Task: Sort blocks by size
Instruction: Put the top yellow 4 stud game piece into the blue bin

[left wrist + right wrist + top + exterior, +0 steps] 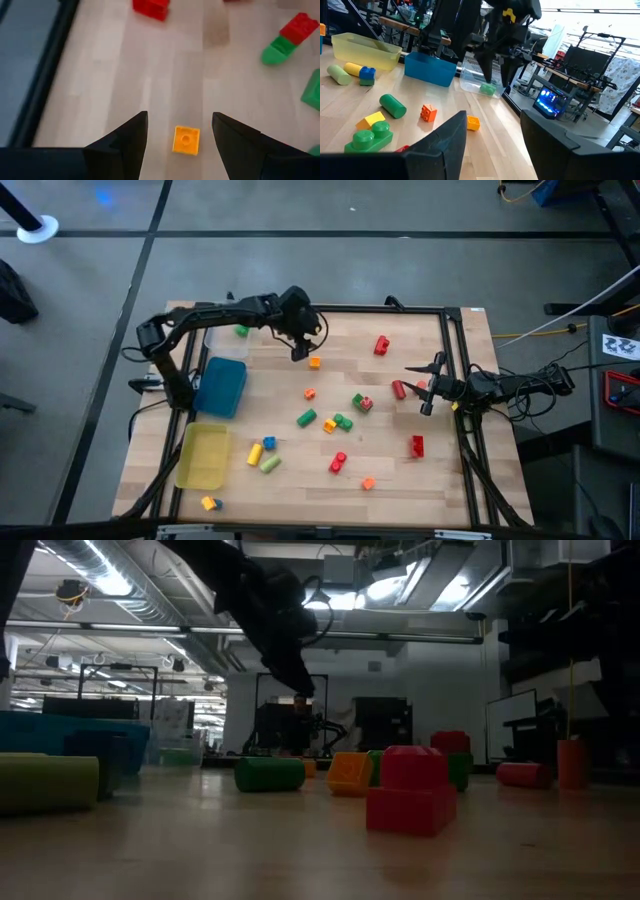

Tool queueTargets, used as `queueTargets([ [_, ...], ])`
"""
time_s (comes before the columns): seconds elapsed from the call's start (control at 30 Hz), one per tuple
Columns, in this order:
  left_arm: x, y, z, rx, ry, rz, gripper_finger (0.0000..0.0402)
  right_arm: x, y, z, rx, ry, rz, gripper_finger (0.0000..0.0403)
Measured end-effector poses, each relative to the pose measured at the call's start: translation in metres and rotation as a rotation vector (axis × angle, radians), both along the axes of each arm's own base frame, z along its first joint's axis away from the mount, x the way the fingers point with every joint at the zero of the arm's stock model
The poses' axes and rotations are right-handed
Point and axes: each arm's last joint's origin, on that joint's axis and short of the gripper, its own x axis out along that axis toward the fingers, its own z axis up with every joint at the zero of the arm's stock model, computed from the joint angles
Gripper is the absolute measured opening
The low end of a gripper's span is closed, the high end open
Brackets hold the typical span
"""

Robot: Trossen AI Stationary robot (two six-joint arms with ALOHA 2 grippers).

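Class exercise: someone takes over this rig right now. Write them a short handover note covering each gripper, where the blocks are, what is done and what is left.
Left gripper: open, empty, poised over a small orange block.
Right gripper: open, empty, at the table's right edge.
Done: one green block lies in the clear tray.
Blue tray and yellow tray look empty.
Left: the other blocks, scattered across the table, unsorted.
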Motion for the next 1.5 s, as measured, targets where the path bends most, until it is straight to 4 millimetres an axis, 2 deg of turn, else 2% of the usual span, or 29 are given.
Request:
queueTargets([
  [0.33, 0.019, 0.001, -0.058, -0.046, 0.139, -0.066, 0.0205, 0.0, 0.0, 0.0, 0.0, 0.0, 0.0, 0.0189],
  [0.53, 0.023, 0.001, -0.075, -0.045, 0.177, -0.1, 0.0205, 0.0, 0.0, 0.0, 0.0, 0.0, 0.0, 0.0189],
  [0.8, 0.025, 0.002, -0.083, -0.046, 0.186, -0.107, 0.0205, 0.0, 0.0, 0.0, 0.0, 0.0, 0.0, 0.0189],
  [1.03, 0.027, 0.002, -0.105, -0.076, 0.243, -0.109, 0.0205, 0.0, 0.0, 0.0, 0.0, 0.0, 0.0, 0.0189],
  [1.17, 0.029, 0.002, -0.108, -0.067, 0.249, -0.105, 0.0203, 0.0, 0.0, 0.0, 0.0, 0.001, 0.0, 0.0189],
  [1.27, 0.029, 0.002, -0.107, -0.063, 0.247, -0.103, 0.0184, 0.0, 0.0, 0.0, 0.0, 0.0, 0.0, 0.0189],
  [1.4, 0.028, 0.001, -0.102, -0.058, 0.241, -0.095, 0.0137, 0.0, 0.0, 0.0, 0.0, 0.0, 0.0, 0.0189],
  [1.5, 0.026, 0.001, -0.089, -0.072, 0.254, -0.074, 0.0123, 0.0, 0.0, 0.0, 0.0, 0.0, 0.0, 0.0189],
])
